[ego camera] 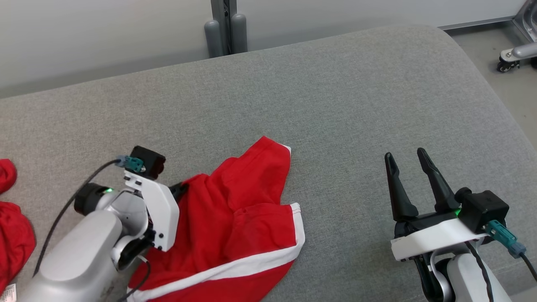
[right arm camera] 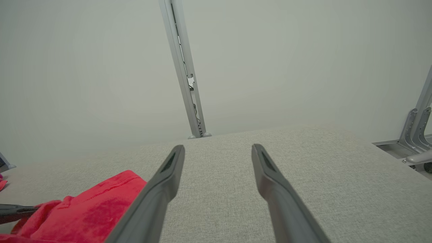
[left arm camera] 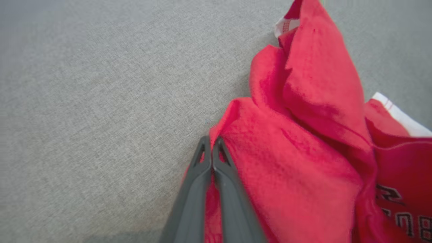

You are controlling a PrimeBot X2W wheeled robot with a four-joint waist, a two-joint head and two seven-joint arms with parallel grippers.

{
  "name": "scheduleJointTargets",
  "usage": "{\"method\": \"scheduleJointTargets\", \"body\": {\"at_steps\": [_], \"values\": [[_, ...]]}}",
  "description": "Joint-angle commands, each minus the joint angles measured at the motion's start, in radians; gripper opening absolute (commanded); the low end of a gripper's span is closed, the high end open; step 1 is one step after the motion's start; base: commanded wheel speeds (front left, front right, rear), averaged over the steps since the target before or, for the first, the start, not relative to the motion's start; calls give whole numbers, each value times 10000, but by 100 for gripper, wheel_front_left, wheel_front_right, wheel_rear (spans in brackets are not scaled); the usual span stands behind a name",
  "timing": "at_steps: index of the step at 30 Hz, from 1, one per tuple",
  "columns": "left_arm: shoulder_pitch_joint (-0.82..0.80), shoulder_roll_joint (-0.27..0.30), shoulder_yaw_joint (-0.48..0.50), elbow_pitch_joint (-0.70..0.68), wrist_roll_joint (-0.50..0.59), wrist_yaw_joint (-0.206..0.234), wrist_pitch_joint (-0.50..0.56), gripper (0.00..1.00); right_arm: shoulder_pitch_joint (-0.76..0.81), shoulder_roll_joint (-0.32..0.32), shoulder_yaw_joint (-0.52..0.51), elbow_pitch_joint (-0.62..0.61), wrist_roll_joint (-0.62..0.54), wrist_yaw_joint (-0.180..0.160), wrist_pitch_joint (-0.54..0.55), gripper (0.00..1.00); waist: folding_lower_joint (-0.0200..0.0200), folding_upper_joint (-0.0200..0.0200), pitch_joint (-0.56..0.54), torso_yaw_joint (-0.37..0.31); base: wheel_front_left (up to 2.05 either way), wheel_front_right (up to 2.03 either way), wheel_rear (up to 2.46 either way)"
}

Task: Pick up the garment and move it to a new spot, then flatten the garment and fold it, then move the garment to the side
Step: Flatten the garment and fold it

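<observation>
The garment (ego camera: 235, 218) is a crumpled red shirt with white trim, lying on the grey padded surface (ego camera: 335, 105) in front of me, left of centre. In the left wrist view the garment (left arm camera: 303, 152) shows black lettering at the lower right. My left gripper (left arm camera: 212, 140) is shut, its fingers pinched on the garment's left edge with red cloth between them. In the head view that gripper (ego camera: 180, 188) is mostly hidden behind its own wrist. My right gripper (ego camera: 404, 153) hovers open over bare surface to the garment's right. Its fingers (right arm camera: 218, 147) hold nothing, and the garment (right arm camera: 87, 212) lies to their left.
More red cloth (ego camera: 12, 235) lies at the surface's left edge. A grey post (ego camera: 224, 29) stands behind the far edge against a pale wall. A wheeled frame (ego camera: 514, 54) is on the floor beyond the rounded right corner.
</observation>
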Motion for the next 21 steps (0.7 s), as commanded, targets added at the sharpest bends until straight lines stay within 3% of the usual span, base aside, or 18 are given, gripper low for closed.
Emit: {"method": "scheduleJointTargets", "body": {"at_steps": [1,15,19,20,21], "values": [[-299,73,151,130,-79,26,-153,0,-23,-28,-54,28,-69,5,-49,100,0,0,-11,-9,0,0,0],[-1421,76,1432,2141,-70,1248,-2115,0,-159,-31,32,-63,33,5,-49,100,0,0,228,-6,0,0,0],[-1647,-79,1596,2964,-101,1205,-2770,0,-159,-30,58,-15,-20,5,-49,100,0,0,209,1,0,0,0],[-1676,-124,1619,3157,-130,1156,-2927,27,-149,-31,51,1,-38,5,-49,100,0,0,176,16,0,0,0],[-1704,-172,1634,3350,-158,1075,-3063,96,-134,-30,47,26,-54,5,-49,100,0,0,136,37,0,0,0]]}}
